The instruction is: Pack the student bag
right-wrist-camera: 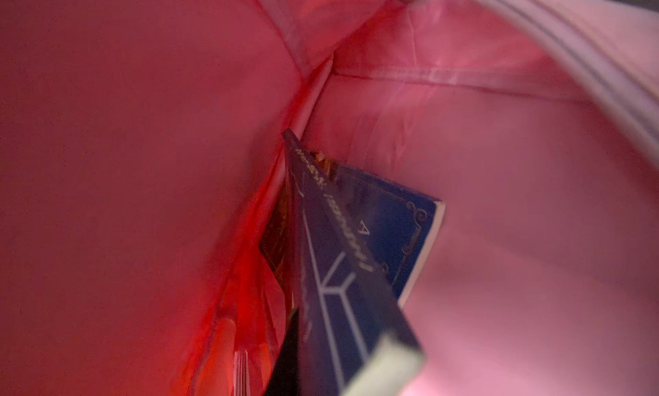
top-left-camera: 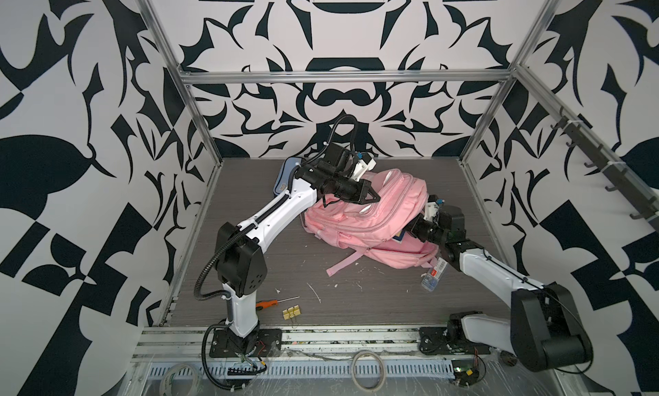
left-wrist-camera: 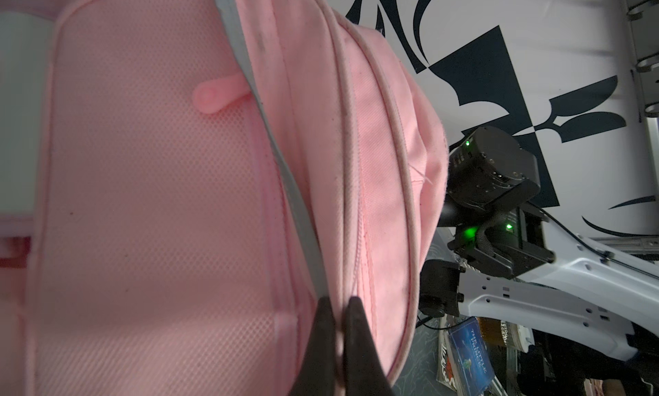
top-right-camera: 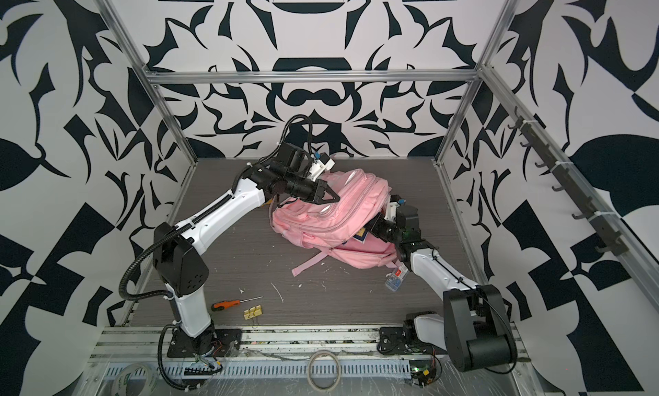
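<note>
Bag (top-left-camera: 371,216) lies slumped mid-table in both top views, its open mouth turned toward your right arm. Your left gripper (left-wrist-camera: 338,305) has its jaws pinched narrow on a piped seam of the bag, up near its top edge. Your right gripper (right-wrist-camera: 335,367) is inside the mouth with the jaws nearly together on a blue book (right-wrist-camera: 360,233), though that view is blurry, so the grip only looks likely; screwdriver (top-left-camera: 271,302) and clips (top-left-camera: 291,312) lie by the left base, well apart from the bag.
</note>
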